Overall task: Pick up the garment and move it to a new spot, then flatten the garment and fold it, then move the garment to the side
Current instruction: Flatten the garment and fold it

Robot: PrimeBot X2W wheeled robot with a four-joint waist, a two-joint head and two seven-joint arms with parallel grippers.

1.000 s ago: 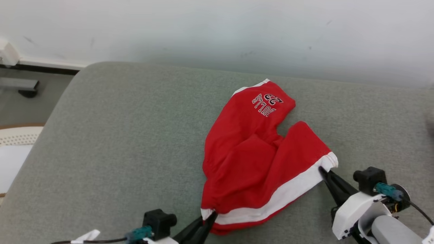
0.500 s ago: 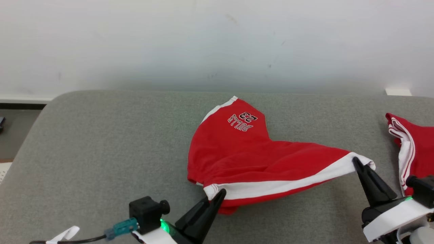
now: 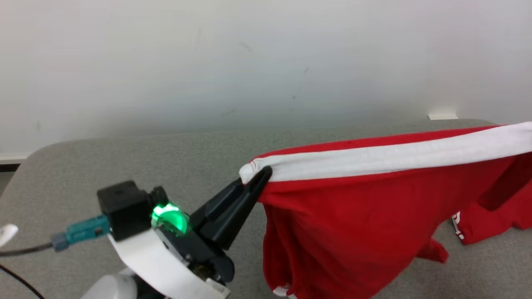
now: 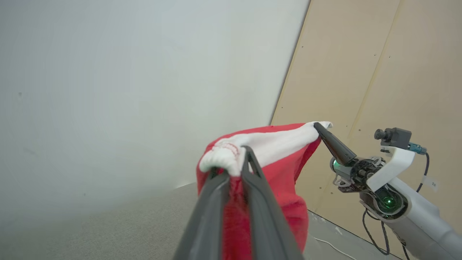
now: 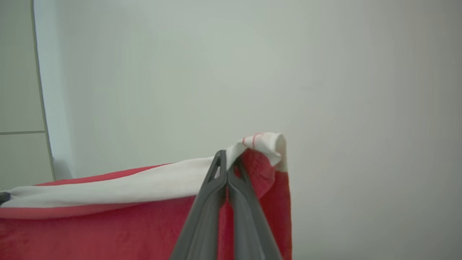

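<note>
found the red garment (image 3: 353, 216) up off the grey tabletop (image 3: 124, 166), hung in the air and pulled out sideways along its broad white band (image 3: 395, 155). saw soft, matte jersey cloth, drooping below the band in loose vertical folds, and the band drawn nearly straight and flat. found the left jaws clenched on one end of that band, with long dark tapered fingers (image 3: 232, 203) pinching a puckered white corner marked by red stitching. found the right jaws likewise clenched on the other end, slim black fingers (image 4: 334, 144) pressed together and a rolled white corner poking past the tips. could not make out the garment's lower edge, cut off at the bottom of the head view. noticed more red cloth (image 3: 490, 216) with a scrap of white trim lying on the tabletop at the right, behind the hanging part; could not tell whether part of the same garment or a separate piece. noted the tabletop as padded, covered in a fine grey weave, with a rounded corner. saw a boxy black camera block (image 3: 122, 207), a teal plug (image 3: 83, 232) and a glowing green light (image 3: 168, 218) on the white left wrist. saw behind it all a plain pale wall (image 3: 266, 62), smooth with faint scuffs, and in the left wrist view a flat tan panel (image 4: 397, 72) beside it.
</note>
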